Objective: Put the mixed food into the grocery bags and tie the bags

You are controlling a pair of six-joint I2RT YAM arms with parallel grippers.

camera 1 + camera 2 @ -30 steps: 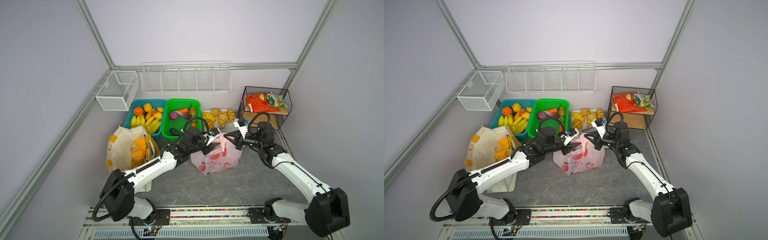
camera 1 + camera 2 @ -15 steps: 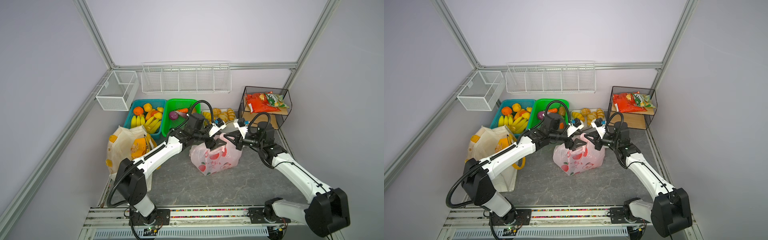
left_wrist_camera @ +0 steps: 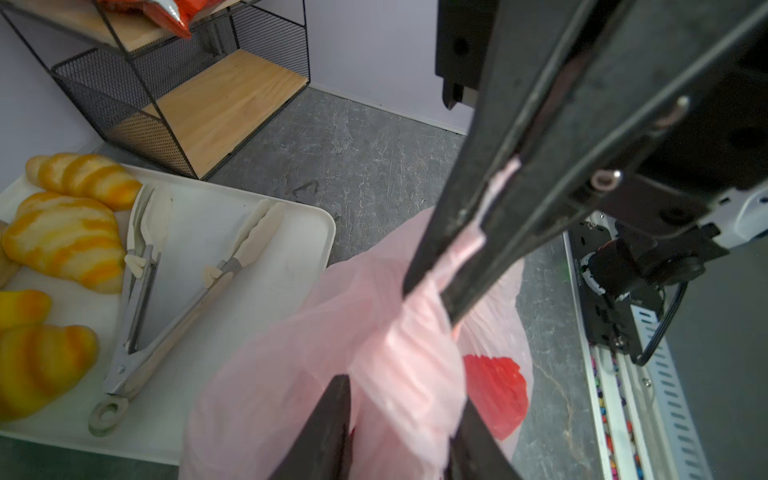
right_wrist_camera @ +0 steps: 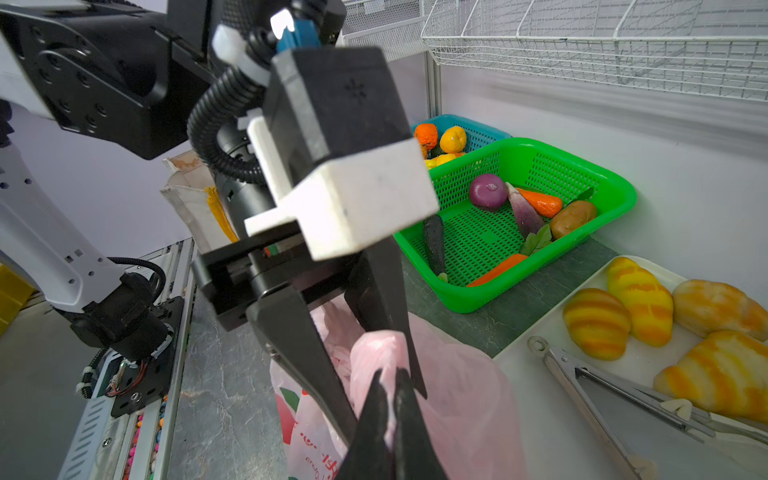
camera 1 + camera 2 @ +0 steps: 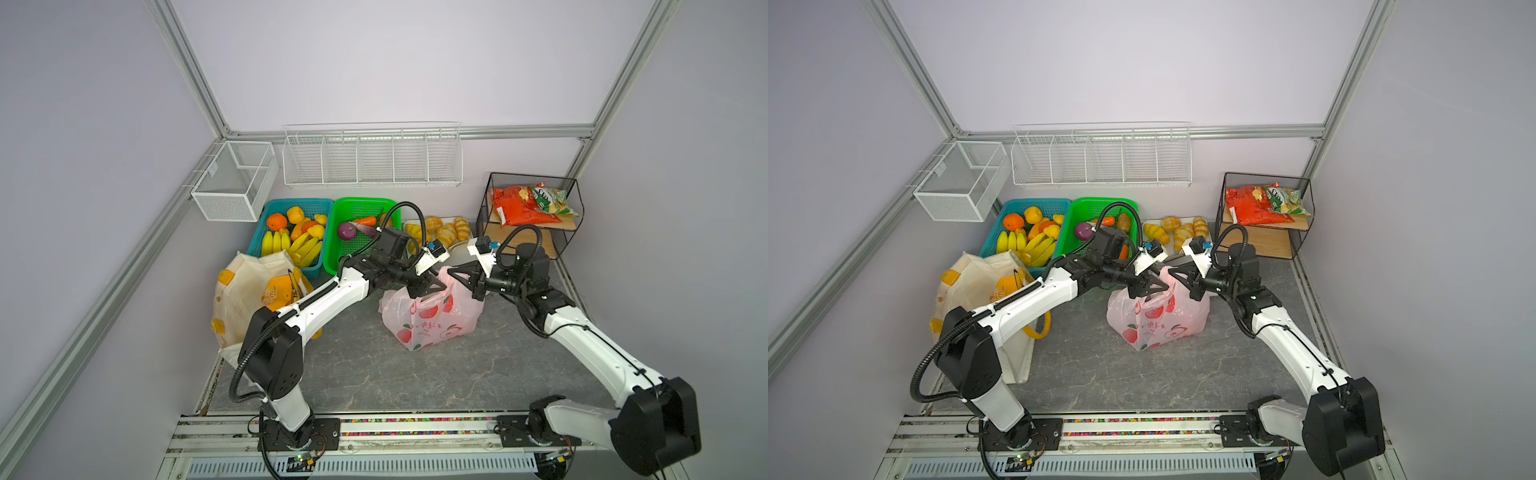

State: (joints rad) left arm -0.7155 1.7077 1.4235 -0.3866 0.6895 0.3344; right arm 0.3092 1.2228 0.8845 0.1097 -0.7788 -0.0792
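The pink bag with red apple prints stands mid-table. My left gripper is at its top, fingers closing on a bunched pink handle. My right gripper faces it, shut on a thin strip of the same handle. The cream canvas tote slumps at the left with an orange packet in its mouth. A purple onion lies in the green basket. Red and green snack packets sit on the black wire shelf.
A blue basket of bananas and oranges stands behind the tote. A white tray with croissants and tongs lies just behind the pink bag. The black shelf is at the back right. White wire racks hang on the wall.
My left gripper has turned and shifted slightly at the bag's top, and its jaws have narrowed around the handle. The right gripper has held still.
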